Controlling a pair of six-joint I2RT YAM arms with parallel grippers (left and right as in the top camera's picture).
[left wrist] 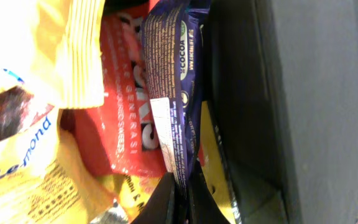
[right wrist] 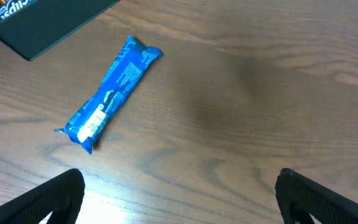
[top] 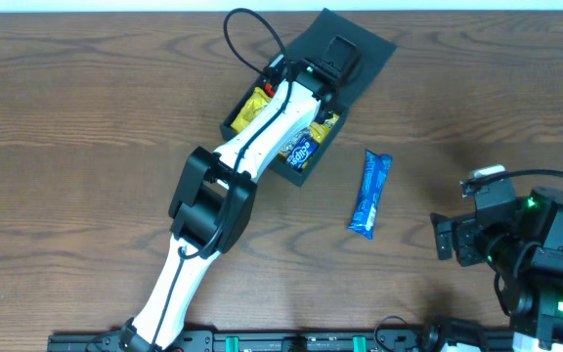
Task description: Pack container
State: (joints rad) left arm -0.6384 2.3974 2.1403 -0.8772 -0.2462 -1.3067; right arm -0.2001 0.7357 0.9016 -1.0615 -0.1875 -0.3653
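The container [top: 308, 172] is set open at the far middle of the table [top: 86, 117], its lid laid back. The left gripper [left wrist: 180, 194] is clamped on a purple packet [left wrist: 173, 74] inside it. The right gripper [right wrist: 179, 199] is held wide apart near a blue bar [right wrist: 109, 102].

Dark wood-grain counter [top: 76, 127] fills the overhead frame. The container [top: 319, 156] rests on it at upper centre, set at an angle, its lid open and lying flat toward the upper right. A blue packet [top: 370, 194] lies flat on bare wood right of centre. It is below-right of the container, near it but not touching, with its long axis near vertical.
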